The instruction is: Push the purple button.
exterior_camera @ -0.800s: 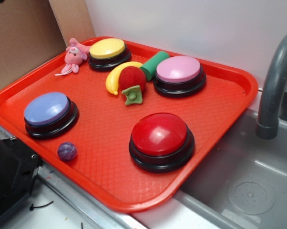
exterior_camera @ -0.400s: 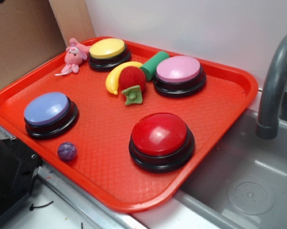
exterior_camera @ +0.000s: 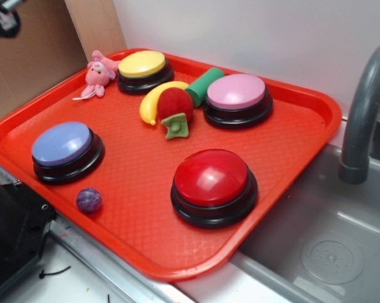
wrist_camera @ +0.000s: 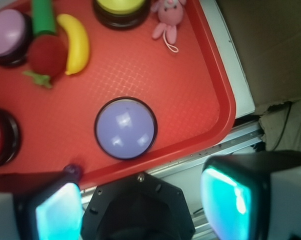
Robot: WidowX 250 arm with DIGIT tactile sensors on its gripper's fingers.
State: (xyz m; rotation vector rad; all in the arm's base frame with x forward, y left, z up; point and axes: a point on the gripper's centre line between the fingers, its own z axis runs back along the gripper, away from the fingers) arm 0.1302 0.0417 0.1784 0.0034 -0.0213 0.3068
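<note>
The purple button (exterior_camera: 62, 144) is a periwinkle dome on a black base at the left of the red tray (exterior_camera: 133, 208). In the wrist view the purple button (wrist_camera: 125, 128) lies below and ahead of me, near the tray's edge. My gripper (wrist_camera: 140, 205) is open and empty, high above the table's edge beside the tray, its two cyan pads (wrist_camera: 226, 200) wide apart. A dark piece of the gripper (exterior_camera: 2, 17) shows at the top left corner of the exterior view, well above the button.
On the tray are a yellow button (exterior_camera: 142, 65), a pink-lilac button (exterior_camera: 236, 93), a red button (exterior_camera: 211, 178), a small marbled purple ball (exterior_camera: 89, 200), a pink plush (exterior_camera: 98, 74), a banana (exterior_camera: 153, 101), a red plush fruit (exterior_camera: 175, 106) and a green cylinder (exterior_camera: 204, 85). A sink and grey faucet (exterior_camera: 363, 107) are on the right.
A piece of the gripper has come into the top left corner of the exterior view. Nothing on the tray has moved.
</note>
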